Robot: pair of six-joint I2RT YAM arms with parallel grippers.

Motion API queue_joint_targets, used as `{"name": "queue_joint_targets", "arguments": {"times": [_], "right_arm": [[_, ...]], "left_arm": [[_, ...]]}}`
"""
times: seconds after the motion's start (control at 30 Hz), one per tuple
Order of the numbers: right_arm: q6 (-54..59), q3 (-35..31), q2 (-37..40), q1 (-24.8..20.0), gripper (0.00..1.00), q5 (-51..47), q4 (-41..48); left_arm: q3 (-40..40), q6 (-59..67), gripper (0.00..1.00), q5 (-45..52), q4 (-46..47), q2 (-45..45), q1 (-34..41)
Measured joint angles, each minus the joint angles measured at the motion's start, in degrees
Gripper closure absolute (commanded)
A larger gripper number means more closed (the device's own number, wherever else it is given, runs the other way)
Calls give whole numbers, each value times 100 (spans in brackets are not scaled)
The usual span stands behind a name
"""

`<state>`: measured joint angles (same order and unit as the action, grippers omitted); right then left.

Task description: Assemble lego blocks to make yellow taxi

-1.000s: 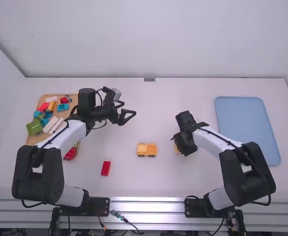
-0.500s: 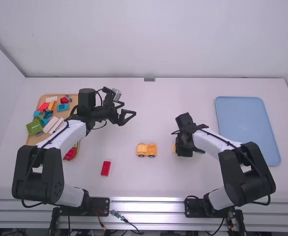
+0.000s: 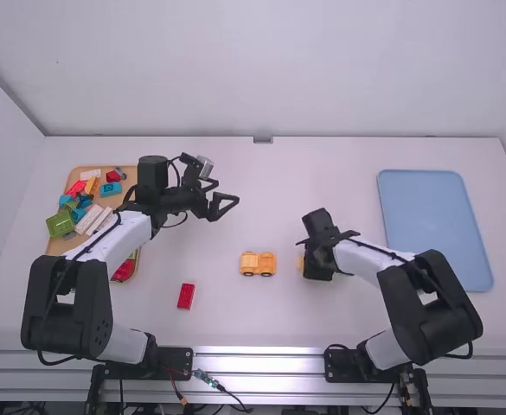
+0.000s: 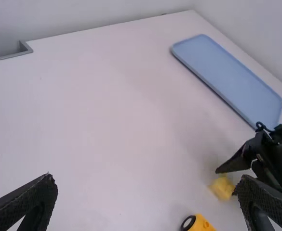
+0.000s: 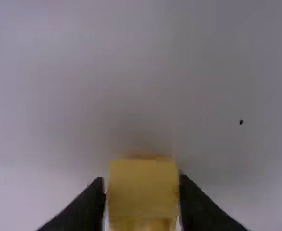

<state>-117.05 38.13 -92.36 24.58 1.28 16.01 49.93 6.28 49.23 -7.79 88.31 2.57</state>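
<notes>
High view: left gripper (image 3: 227, 206) beyond car (image 3: 258, 264) and toward left, fingers well apart, nothing between them. Car upright on table (image 3: 253, 324), two wheels on near side. Right gripper (image 3: 306, 265) low, to right of car and apart from it, yellow block (image 3: 301, 263) at its tips. Right wrist view: its fingers opening around block, one at each side. Whether block touches table, cannot tell. Red brick (image 3: 186, 296) nearer arm bases than car, toward left. Mixed blocks in tan tray (image 3: 105, 201) at far left.
</notes>
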Motion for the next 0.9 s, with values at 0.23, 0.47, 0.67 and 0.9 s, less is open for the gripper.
{"name": "queue_joint_targets", "arguments": {"times": [0.23, 0.47, 0.67, 0.9], "right_arm": [[459, -2, 0, 0, 26, 76, -400], [1012, -2, 31, -278, 37, 461, -280], [1602, -7, 662, -662, 30, 765, 120], [4013, -7, 1781, -1082, 1, 1322, 24]], "left_arm": [[0, 11, 1, 2, -15, -2, 0], [2, 22, 1, 0, -17, -2, 2], [0, 20, 1, -2, -17, 0, 0], [0, 26, 1, 0, 4, -2, 0]]}}
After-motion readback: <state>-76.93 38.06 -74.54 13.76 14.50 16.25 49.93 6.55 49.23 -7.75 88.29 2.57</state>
